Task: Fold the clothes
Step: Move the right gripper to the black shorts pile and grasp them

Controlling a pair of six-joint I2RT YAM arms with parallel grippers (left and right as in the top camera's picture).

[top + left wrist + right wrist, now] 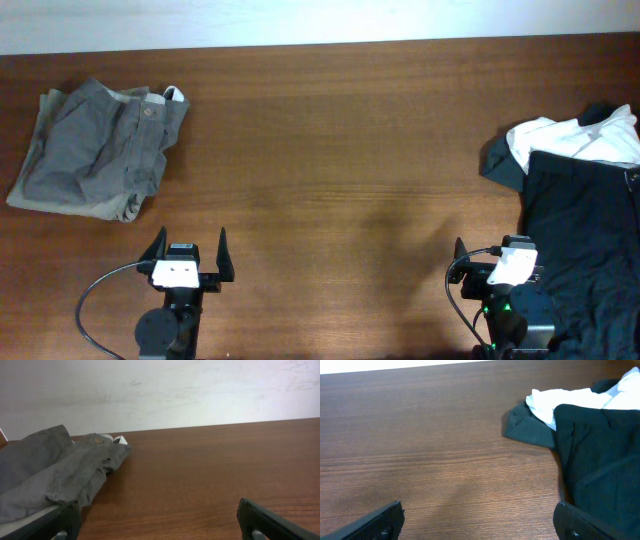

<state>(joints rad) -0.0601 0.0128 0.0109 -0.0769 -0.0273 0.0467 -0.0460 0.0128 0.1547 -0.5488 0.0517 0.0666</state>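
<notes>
My left arm and right arm sit low at the near side, well apart, wrists pointing forward. The left tool stands spread wide, gripping nothing. The right tool looks equally wide and empty, though its outer finger is hard to pick out from overhead.

A brown wooden table is seen. Grey-khaki shorts are laid at its far left; black shorts and a white shirt are heaped at its right edge.
</notes>
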